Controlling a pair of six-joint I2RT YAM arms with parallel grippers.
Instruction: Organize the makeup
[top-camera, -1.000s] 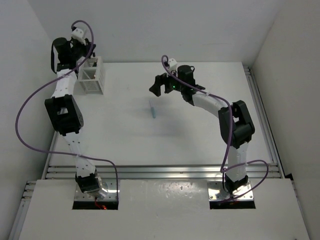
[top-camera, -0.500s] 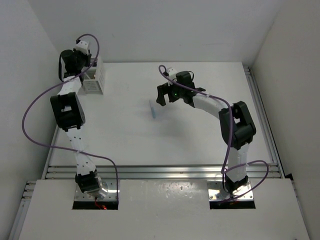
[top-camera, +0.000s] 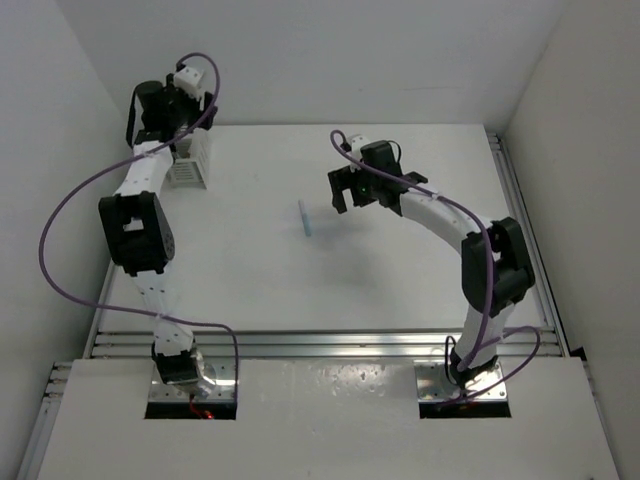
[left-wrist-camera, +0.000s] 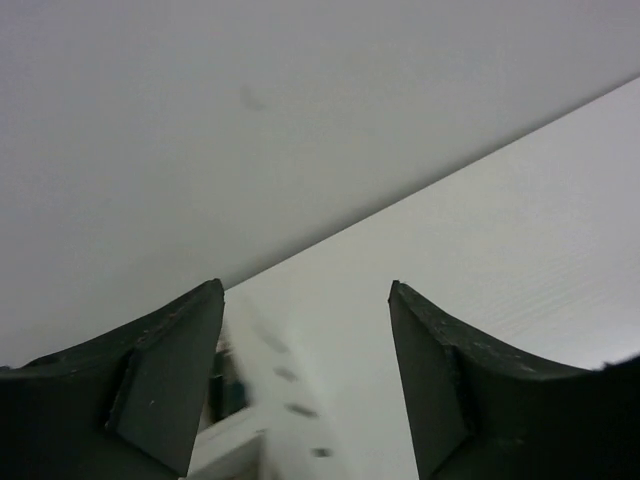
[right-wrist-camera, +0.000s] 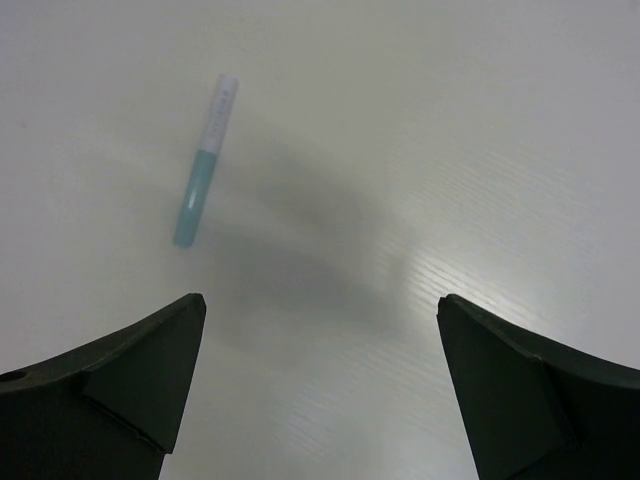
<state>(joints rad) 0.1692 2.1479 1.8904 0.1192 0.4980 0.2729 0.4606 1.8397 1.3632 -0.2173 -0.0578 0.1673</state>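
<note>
Since only one piece of makeup lies loose on the table (top-camera: 400, 270), the light blue stick (top-camera: 305, 218) is probably the next pick. It rests flat near the middle of the overhead view, its long axis running almost straight up and down the frame, with the upper end leaning slightly left. The right gripper (top-camera: 343, 200) hangs just to the right of it and a little higher in the frame, jaws spread wide and empty. In the right wrist view the stick sits in the upper left, ahead of the left finger, so the gripper would need to shift that way to straddle it across its width. The left gripper (left-wrist-camera: 305, 290) is well apart in the upper left corner over the white slatted box (top-camera: 192, 165), fingers parted with nothing between them, which leaves the right arm clearly nearer.
</note>
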